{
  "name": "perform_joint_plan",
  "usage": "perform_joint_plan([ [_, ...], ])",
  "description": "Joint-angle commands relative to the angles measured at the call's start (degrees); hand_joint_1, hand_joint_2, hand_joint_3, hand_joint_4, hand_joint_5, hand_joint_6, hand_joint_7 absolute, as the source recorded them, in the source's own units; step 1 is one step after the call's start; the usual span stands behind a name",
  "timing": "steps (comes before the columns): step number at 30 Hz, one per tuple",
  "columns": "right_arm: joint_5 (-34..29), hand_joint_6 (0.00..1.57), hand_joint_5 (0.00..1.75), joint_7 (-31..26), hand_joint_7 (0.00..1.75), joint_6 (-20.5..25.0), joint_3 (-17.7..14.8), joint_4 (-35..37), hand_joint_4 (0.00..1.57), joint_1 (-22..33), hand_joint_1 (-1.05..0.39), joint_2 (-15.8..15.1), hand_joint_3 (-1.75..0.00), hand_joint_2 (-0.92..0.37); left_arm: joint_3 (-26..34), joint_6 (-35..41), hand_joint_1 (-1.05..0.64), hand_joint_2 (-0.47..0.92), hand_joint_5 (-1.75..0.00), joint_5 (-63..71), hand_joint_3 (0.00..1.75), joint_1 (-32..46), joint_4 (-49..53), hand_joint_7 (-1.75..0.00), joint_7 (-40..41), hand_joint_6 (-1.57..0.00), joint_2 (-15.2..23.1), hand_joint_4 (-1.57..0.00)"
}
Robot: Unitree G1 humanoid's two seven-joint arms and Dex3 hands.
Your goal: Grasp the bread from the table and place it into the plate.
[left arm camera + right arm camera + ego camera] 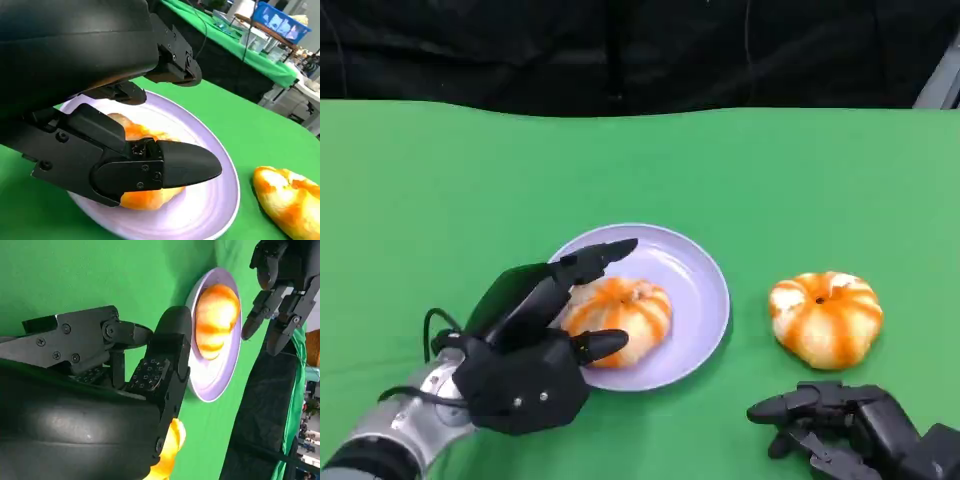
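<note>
We see one bread [618, 319] lying in the plate [701, 285] | our left hand [535, 345] spread around it, fingers apart | second bread [826, 317] near table's front edge, beside our curled right hand [840, 425]

Head view looking down from above the table, both wrist views close behind their fingers, all sharing the plate [705, 300].

A green table [470, 180] carries a lilac plate [705, 290] and two breads [825, 318].
</note>
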Motion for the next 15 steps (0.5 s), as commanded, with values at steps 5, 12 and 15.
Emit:
perform_joint_plan([
  [5,-0.1,1.12,1.15,-0.1,0.27,-0.6,-0.1,1.2,0.81,-0.3,-0.03,-0.5,-0.41,-0.92,2.6,-3.5,-0.92,0.92,-0.02,-1.6,0.60,2.2,-2.6,0.00,4.2,-0.32,0.7,-0.49],
  [12,0.2,1.12,1.16,0.2,0.27,-0.2,-0.1,1.0,0.80,-0.2,-0.02,-0.5,-0.42,-0.92,6.8,-6.0,-0.86,0.92,-0.02,-7.9,0.56,4.8,-5.3,-0.01,1.6,-0.35,-0.7,-0.52],
  [15,0.1,1.12,1.15,0.1,0.27,-0.4,-0.1,1.0,0.79,-0.1,-0.03,-0.6,-0.42,-0.92,9.4,-8.1,-0.82,0.92,-0.02,-14.4,0.52,7.3,-7.2,-0.02,-3.2,-0.38,-1.9,-0.54],
])
